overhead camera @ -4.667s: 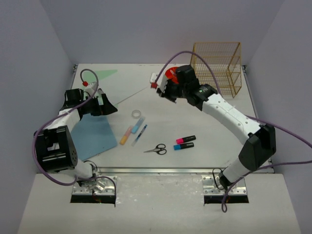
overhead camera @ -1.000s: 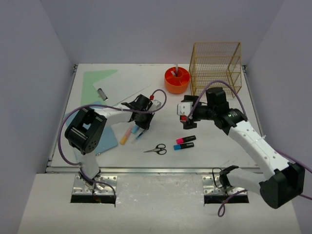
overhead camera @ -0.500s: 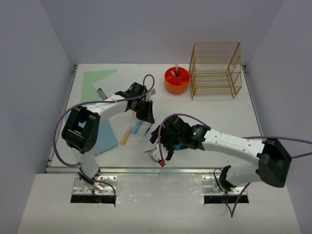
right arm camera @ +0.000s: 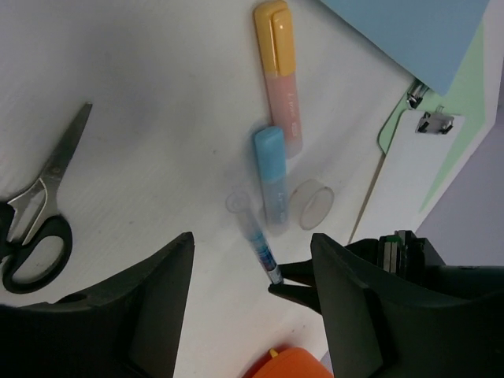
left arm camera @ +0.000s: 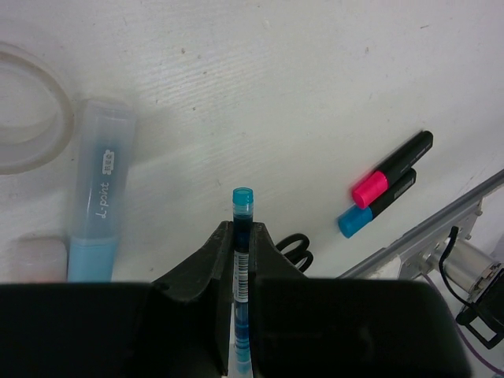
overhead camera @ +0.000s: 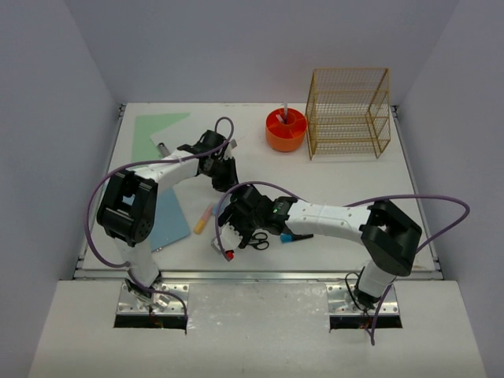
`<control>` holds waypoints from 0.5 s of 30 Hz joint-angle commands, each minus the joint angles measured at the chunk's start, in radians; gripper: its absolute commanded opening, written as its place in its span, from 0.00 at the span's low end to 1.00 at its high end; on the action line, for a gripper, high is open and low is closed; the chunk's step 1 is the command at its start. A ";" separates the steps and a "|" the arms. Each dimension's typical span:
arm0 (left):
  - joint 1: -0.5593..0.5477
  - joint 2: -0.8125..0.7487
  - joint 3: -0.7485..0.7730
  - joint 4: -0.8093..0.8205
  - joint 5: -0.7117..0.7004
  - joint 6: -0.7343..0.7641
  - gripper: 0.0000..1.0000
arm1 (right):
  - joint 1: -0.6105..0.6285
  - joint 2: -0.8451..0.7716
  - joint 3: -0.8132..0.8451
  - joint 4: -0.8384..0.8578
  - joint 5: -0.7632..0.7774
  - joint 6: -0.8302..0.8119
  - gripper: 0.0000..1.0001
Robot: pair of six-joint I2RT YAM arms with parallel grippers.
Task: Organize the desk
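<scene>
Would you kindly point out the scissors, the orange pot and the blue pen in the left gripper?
scissors [right arm camera: 61, 151]: right wrist view, on a blade.
orange pot [overhead camera: 283, 144]: top external view, on its near wall.
blue pen [left arm camera: 242, 268]: left wrist view, on its barrel.

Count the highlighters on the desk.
4: orange highlighter and pale blue highlighter side by side near the tape roll; pink highlighter and blue-capped highlighter paired beside the scissors. The right arm may hide more.
</scene>
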 commanded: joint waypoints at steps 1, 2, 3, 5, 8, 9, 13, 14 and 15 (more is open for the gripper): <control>-0.004 0.016 0.002 0.006 0.023 -0.030 0.00 | 0.006 0.021 0.047 0.070 0.016 0.026 0.61; -0.003 0.025 0.007 0.006 0.028 -0.031 0.00 | 0.005 0.036 0.050 0.075 0.015 0.023 0.59; -0.004 0.028 0.010 0.005 0.031 -0.032 0.00 | 0.006 0.047 0.055 0.077 0.019 0.021 0.57; -0.004 0.034 0.016 0.002 0.033 -0.031 0.00 | 0.006 0.066 0.071 0.077 0.018 0.020 0.52; 0.002 0.040 0.021 0.000 0.036 -0.030 0.00 | 0.006 0.099 0.091 0.062 0.014 0.013 0.38; 0.006 0.040 0.019 0.001 0.039 -0.029 0.00 | 0.004 0.105 0.094 0.057 0.016 0.006 0.29; 0.029 0.035 0.016 0.006 0.050 -0.028 0.09 | 0.003 0.093 0.091 0.038 -0.002 0.006 0.00; 0.035 0.029 0.016 0.008 0.054 -0.025 0.19 | 0.005 0.085 0.089 0.035 -0.006 0.009 0.00; 0.038 0.024 0.015 0.009 0.059 -0.020 0.38 | 0.003 0.076 0.086 0.030 -0.011 0.012 0.00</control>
